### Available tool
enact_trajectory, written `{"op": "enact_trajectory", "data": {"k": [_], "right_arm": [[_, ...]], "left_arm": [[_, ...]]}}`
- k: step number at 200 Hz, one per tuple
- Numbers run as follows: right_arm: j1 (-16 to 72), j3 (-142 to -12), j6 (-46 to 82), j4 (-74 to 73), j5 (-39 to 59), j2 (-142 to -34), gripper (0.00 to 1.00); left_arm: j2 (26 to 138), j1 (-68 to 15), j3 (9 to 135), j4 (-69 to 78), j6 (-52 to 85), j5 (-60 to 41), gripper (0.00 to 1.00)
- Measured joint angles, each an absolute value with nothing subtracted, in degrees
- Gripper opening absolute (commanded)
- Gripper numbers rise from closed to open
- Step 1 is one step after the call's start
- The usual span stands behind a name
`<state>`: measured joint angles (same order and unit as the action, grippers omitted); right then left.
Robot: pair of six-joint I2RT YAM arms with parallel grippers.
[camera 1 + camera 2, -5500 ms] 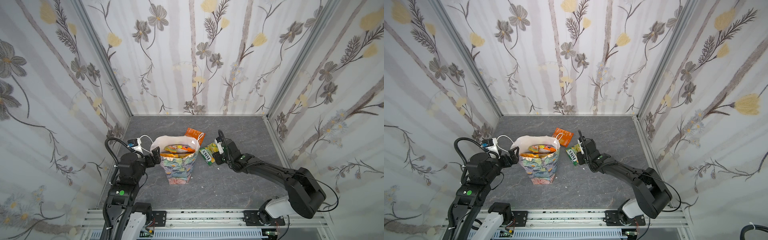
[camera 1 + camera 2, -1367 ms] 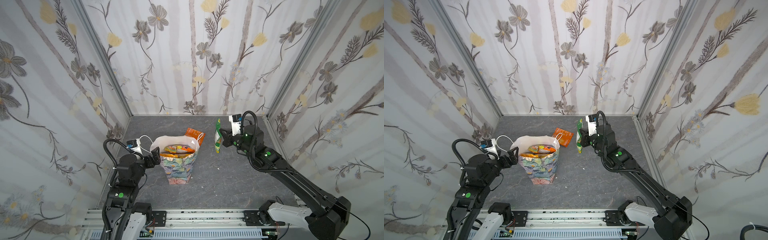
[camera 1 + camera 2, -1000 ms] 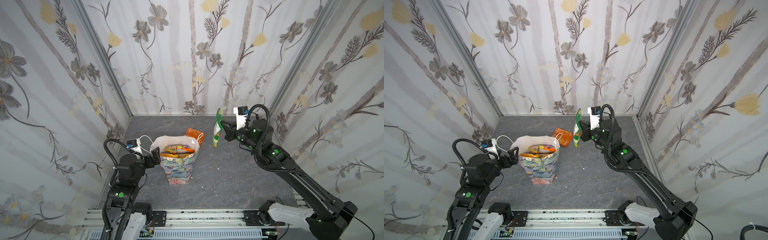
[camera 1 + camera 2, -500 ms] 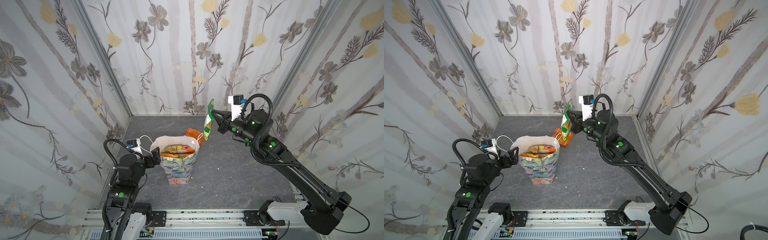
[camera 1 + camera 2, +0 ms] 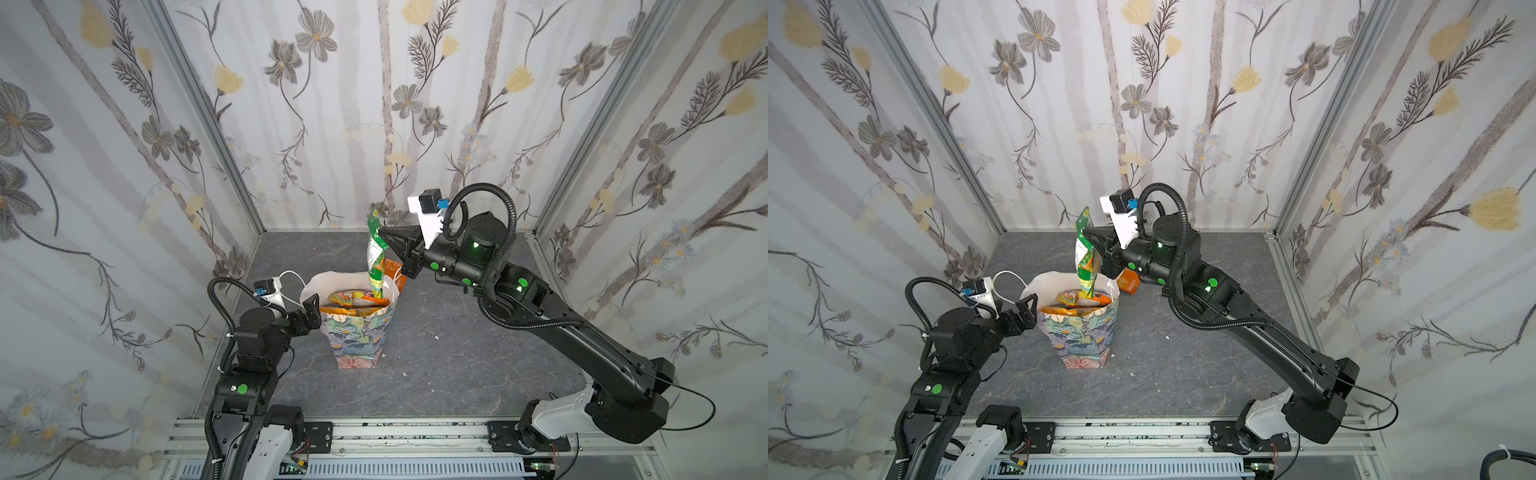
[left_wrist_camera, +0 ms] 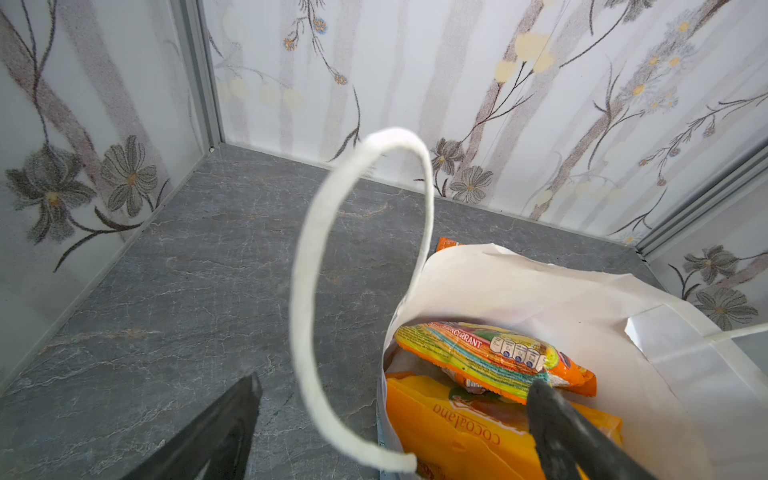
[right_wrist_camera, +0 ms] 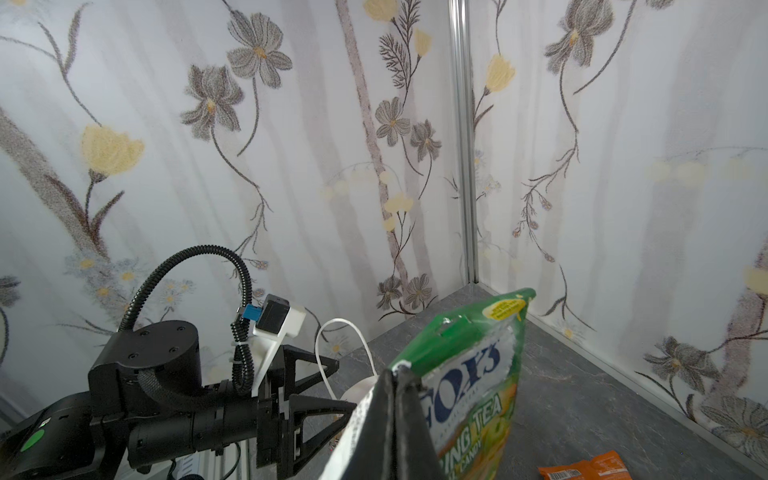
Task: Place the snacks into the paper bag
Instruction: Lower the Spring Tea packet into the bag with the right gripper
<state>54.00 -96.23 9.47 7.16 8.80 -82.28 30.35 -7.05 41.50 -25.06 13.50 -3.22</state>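
The paper bag stands upright at the middle left of the floor, with snacks inside. Those include an orange and yellow-green packet lying on a flat orange-yellow box. My right gripper is shut on the top of a green FOX'S packet. The packet hangs down with its lower end at the bag's mouth. My left gripper is open and straddles the bag's left rim, one finger inside.
An orange packet lies on the grey floor just behind the bag. The bag's white cord handle loops up beside my left gripper. Floral walls close in the back and both sides. A metal rail runs along the front.
My right gripper carried the green packet up and leftward, from beside the bag to over its mouth. The left arm and the bag have stayed still.
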Motion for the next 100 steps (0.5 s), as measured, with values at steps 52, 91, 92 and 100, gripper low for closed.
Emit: {"op": "enact_trajectory", "data": {"k": [52, 91, 92, 100], "right_arm": [[56.8, -97.1, 5.7, 10.9, 7.0, -84.4, 0.0], [57.4, -97.5, 3.4, 13.0, 6.4, -85.3, 0.0], [57.4, -97.5, 3.4, 13.0, 6.3, -85.3, 0.0], [57.3, -97.6, 3.1, 13.2, 6.0, -85.7, 0.0]], "left_arm": [[30.3, -7.0, 41.5, -25.1, 13.5, -3.2, 1.0], [30.2, -7.0, 41.5, -25.1, 13.5, -3.2, 1.0], [30.2, -7.0, 41.5, -25.1, 13.5, -3.2, 1.0], [30.1, -7.0, 41.5, -25.1, 13.5, -3.2, 1.0]]}}
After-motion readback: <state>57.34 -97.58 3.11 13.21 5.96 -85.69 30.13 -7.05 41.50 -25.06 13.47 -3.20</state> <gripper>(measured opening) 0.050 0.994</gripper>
